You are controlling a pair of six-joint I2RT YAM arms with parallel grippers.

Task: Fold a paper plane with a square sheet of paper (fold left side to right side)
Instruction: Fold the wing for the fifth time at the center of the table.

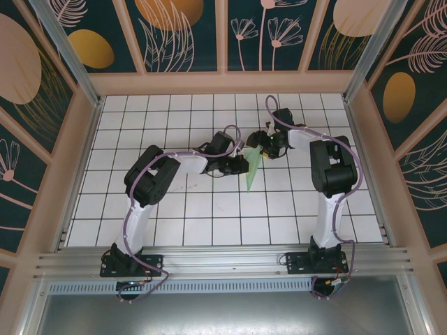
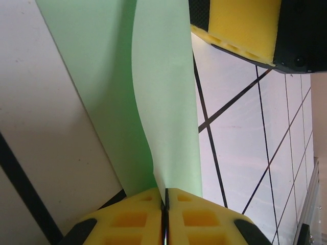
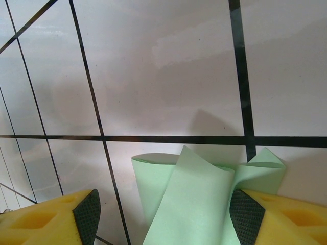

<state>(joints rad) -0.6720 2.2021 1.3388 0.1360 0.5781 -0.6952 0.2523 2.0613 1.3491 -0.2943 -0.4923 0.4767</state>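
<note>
The square sheet of paper [image 1: 252, 174] is pale green and folded into a narrow shape whose point faces the near edge, much like a paper plane. It stands partly lifted off the tiles in the middle of the table. My left gripper [image 1: 241, 165] meets it from the left. In the left wrist view, that gripper [image 2: 165, 204] has its yellow foam jaws shut on the edge of one curling flap of the paper [image 2: 163, 102]. My right gripper [image 1: 264, 148] hovers at the paper's far end. Its jaws [image 3: 167, 219] are open, with loose layers of paper [image 3: 199, 199] between them, lying against the right-hand pad [image 3: 248, 217].
The table [image 1: 174, 209] is covered in white tiles with black grid lines. Patterned walls and metal posts enclose it on three sides. A yellow finger of the right gripper [image 2: 240, 23] shows just beyond the paper in the left wrist view.
</note>
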